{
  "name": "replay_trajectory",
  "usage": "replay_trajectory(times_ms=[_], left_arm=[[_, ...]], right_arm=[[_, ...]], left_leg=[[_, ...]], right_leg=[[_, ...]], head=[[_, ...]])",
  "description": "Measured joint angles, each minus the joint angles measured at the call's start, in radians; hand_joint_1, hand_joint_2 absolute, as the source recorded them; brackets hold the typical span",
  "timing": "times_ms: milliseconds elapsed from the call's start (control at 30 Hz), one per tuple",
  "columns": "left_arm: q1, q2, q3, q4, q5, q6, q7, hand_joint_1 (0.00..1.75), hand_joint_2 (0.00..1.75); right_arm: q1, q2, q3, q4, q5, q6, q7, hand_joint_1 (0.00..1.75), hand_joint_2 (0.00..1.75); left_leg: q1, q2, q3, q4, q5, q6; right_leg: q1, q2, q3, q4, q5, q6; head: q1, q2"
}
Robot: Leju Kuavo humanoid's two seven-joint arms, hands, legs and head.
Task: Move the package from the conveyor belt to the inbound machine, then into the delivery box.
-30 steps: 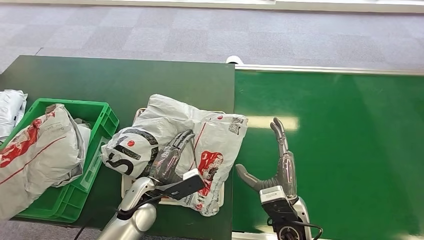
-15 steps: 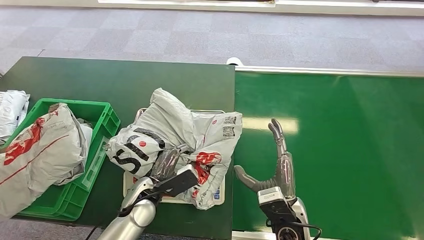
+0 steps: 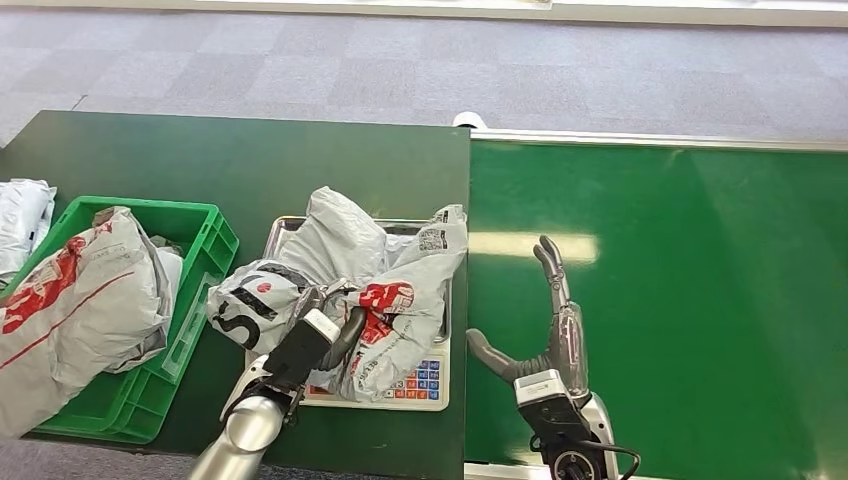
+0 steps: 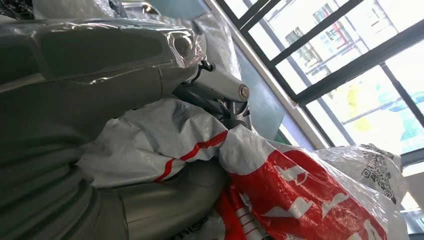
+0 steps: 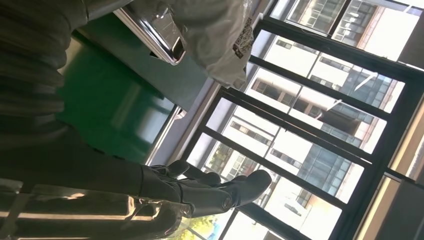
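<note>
While the package sits bunched up on the inbound machine, its long axis runs from the near left, where the black-lettered end hangs over the tray's left edge toward the delivery box, up to the far right, where a corner with printed codes points toward the conveyor belt. A crumpled peak of grey plastic rises at the far middle. My left hand is on the near side of the package, and my fingers are closed into its folds: the left wrist view shows grey and red plastic gathered between the thumb and the darker fingers, so I am holding the bag by a pinch of its film near the red print. The bulk of the package lies beyond and to the right of those fingers. My right hand is raised over the conveyor belt just right of the machine, apart from the package, fingers straight and spread with the thumb out to the left, holding nothing. In the delivery box lies another grey and red bag.
</note>
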Motion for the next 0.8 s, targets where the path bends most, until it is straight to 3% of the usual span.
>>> replay_trajectory(times_ms=[267,433,667,800], left_arm=[[0.044,0.018,0.014,-0.088,0.039,0.001,-0.02,1.74,1.75],[0.079,0.027,0.04,-0.167,0.093,0.047,-0.083,1.75,1.75],[0.129,0.035,0.072,-0.328,0.075,0.184,-0.171,1.75,1.75],[0.161,0.048,0.09,-0.444,-0.02,0.377,-0.23,1.75,1.75]], right_arm=[[0.002,-0.001,-0.003,0.002,-0.005,-0.005,0.001,0.0,1.75],[0.01,-0.003,-0.005,0.002,-0.008,-0.016,0.0,0.0,1.75],[0.029,-0.003,-0.008,0.002,-0.006,-0.024,0.0,0.0,1.75],[0.046,-0.003,-0.018,0.001,-0.003,-0.032,-0.002,0.0,1.75]], left_leg=[[0.0,0.0,0.0,0.0,0.0,0.0],[0.0,0.0,-0.001,0.0,0.0,0.0],[0.0,0.001,-0.001,0.0,0.0,0.0],[0.0,0.001,-0.001,0.0,0.0,0.0]], right_leg=[[0.0,0.0,-0.001,0.0,0.0,0.0],[0.0,0.0,-0.001,0.0,0.0,0.0],[0.0,0.0,-0.001,0.0,0.0,0.0],[0.0,0.0,-0.002,0.0,0.0,0.0]], head=[[0.0,0.0],[0.0,0.0],[0.0,0.0],[0.0,0.0]])
